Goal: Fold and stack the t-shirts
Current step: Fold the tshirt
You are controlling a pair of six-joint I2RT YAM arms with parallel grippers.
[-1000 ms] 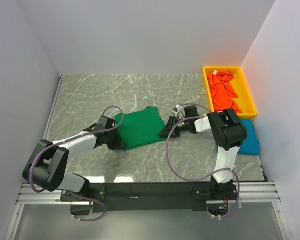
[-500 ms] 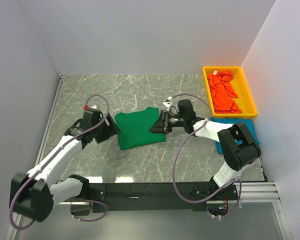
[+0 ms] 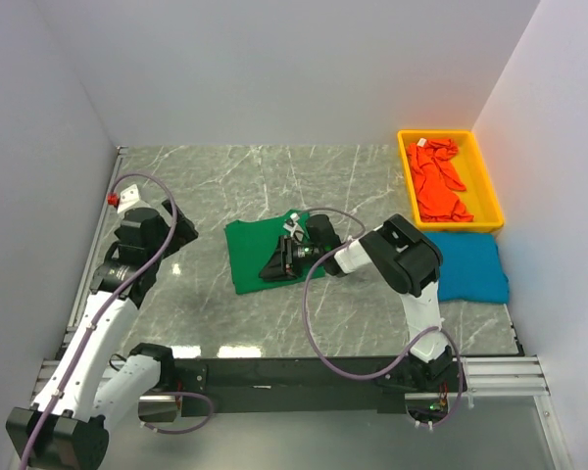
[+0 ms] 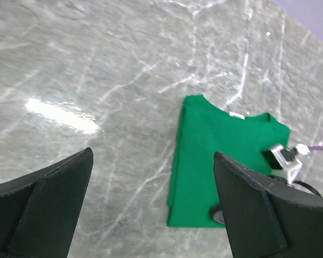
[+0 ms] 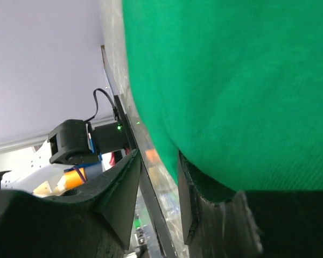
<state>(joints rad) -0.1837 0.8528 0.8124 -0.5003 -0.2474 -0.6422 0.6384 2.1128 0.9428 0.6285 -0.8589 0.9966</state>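
A bright green t-shirt (image 3: pixel 255 257) lies folded into a rectangle on the marble table, and its white neck label (image 4: pixel 236 115) shows in the left wrist view. My right gripper (image 3: pixel 272 270) lies low across the green shirt's near right part. Its jaws stand apart (image 5: pixel 157 156), with one finger against the green cloth (image 5: pixel 231 80) and nothing clamped between them. My left gripper (image 3: pixel 171 233) hangs wide open (image 4: pixel 153 156) above bare table, left of the shirt (image 4: pixel 204 161) and apart from it. A blue t-shirt (image 3: pixel 470 266) lies folded at the right. An orange-red t-shirt (image 3: pixel 436 181) lies crumpled in the bin.
The yellow plastic bin (image 3: pixel 490 191) stands at the back right against the right wall. White walls close in the table on the left, back and right. The arms' black base rail (image 3: pixel 294 372) runs along the near edge.
My left gripper opened, let go of the green shirt's left edge and drew back to the left and up. My right gripper slid leftward over the shirt.
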